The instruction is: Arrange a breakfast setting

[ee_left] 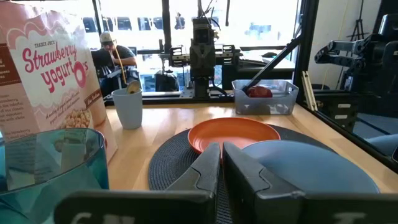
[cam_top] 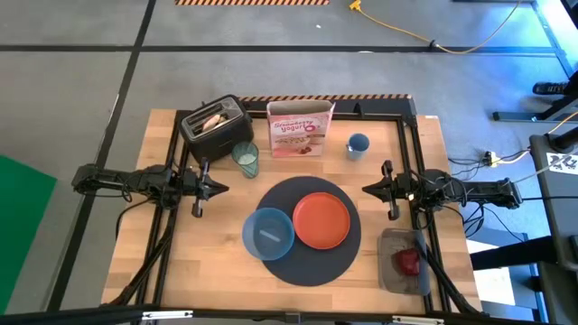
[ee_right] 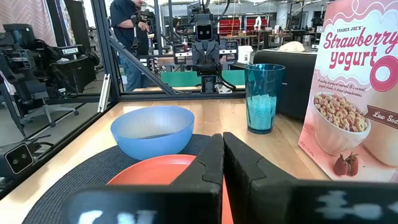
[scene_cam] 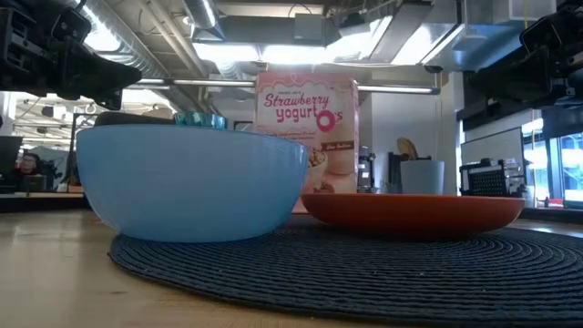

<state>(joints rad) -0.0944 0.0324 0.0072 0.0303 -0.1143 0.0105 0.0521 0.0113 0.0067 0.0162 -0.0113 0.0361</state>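
Observation:
A round dark-grey mat (cam_top: 307, 262) lies mid-table. On it stand a blue bowl (cam_top: 268, 233) at its left and an orange plate (cam_top: 321, 220) at its right. A pale-green glass (cam_top: 246, 158) stands upright behind the mat's left side. A toast slice (cam_top: 214, 119) sticks out of a black toaster (cam_top: 200, 135) at the far left. A small red apple (cam_top: 409, 262) lies in a clear bin. My left gripper (cam_top: 219, 189) hovers shut left of the mat and touches nothing. My right gripper (cam_top: 368, 189) hovers shut right of the mat and touches nothing. I cannot make out a spoon for certain.
A cereal box (cam_top: 301, 128) stands at the far middle, with a small blue cup (cam_top: 358, 144) to its right; something pale sticks out of the cup (ee_left: 132, 88). The clear bin (cam_top: 402, 242) sits at the near right. A black frame runs along the table's sides.

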